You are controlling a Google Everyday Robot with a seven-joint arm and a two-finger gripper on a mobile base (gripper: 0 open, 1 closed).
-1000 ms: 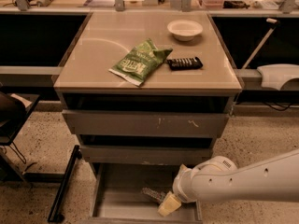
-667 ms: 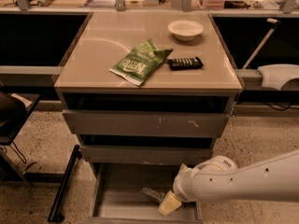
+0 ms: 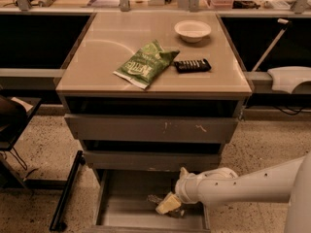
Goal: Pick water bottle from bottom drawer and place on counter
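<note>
The arm has visibly moved in the last second. The pincer (image 3: 168,204) has come down, low inside the open bottom drawer (image 3: 127,213), at the end of a smooth white arm (image 3: 243,188) that reaches in from the side. We judge the arm to be still moving in for the grasp, lined up on the bottle but not lifting it. The pick is not yet done and the placing lies wholly ahead.

The pincer tip is a pale yellow, blunt wedge. It is wide open, not closed on anything. The bottle (image 3: 154,198) lies on the drawer floor right at the pincer, a small dark crinkled shape showing on the side away from the arm. We cannot tell whether the two touch. Thin crinkled plastic will probably dent and slip when squeezed.

The drawer is a wide, shallow grey tray with a flat matt floor. Above and beyond the pincer are two narrower grey drawer fronts (image 3: 150,128), the upper one scuffed with pale marks. Higher and farther still is the worktop (image 3: 92,62), a glossy tan rectangle. It carries a crumpled green snack bag (image 3: 146,64) and, just beside it, a black wrapped snack bar with pale lettering. Farthest from the pincer is a round, shallow cream bowl (image 3: 193,30).
</note>
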